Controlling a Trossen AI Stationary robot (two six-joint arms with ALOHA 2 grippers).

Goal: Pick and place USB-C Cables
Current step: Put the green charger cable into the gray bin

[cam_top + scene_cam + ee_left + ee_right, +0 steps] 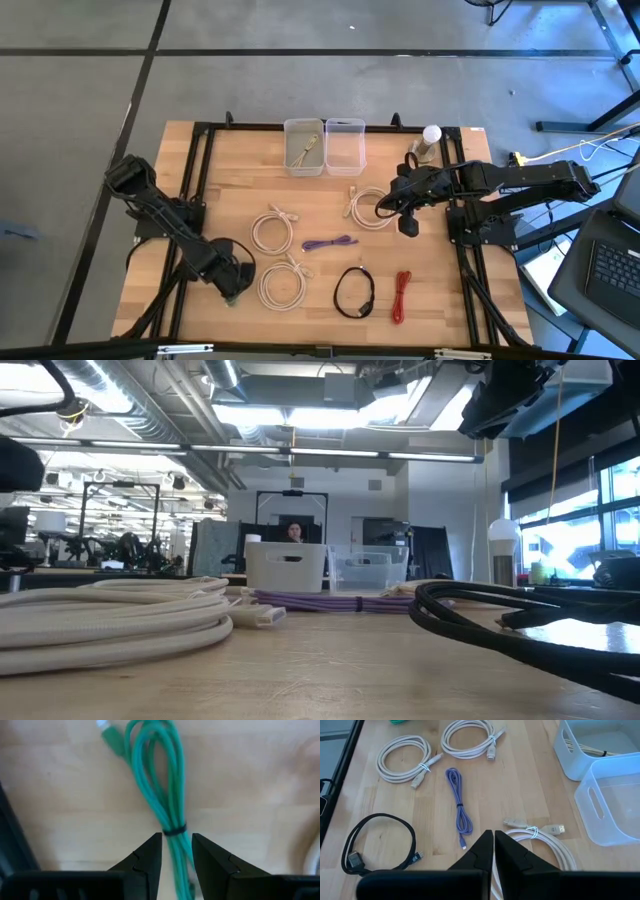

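Observation:
My left gripper point(177, 839) is open near the table's near-left corner point(234, 288). Its fingers stand on either side of the green cable bundle point(157, 775), just by its black tie point(174, 830), and the bundle lies flat on the wood. My right gripper point(493, 836) is shut and hovers above the right-hand cream coil point(540, 842) point(368, 210), touching nothing. Two more cream coils point(272, 230) point(285, 284), the purple bundle point(330, 243), the black coil point(354, 292) and the red bundle point(401, 296) lie on the table. A beige cable point(590, 751) lies in the white bin point(303, 147).
A clear bin point(345, 148) stands beside the white bin at the far edge. A white ball-topped object point(430, 138) stands at the far right. Black frame rails point(195, 190) run along both table sides. A person point(293, 532) sits in the room beyond.

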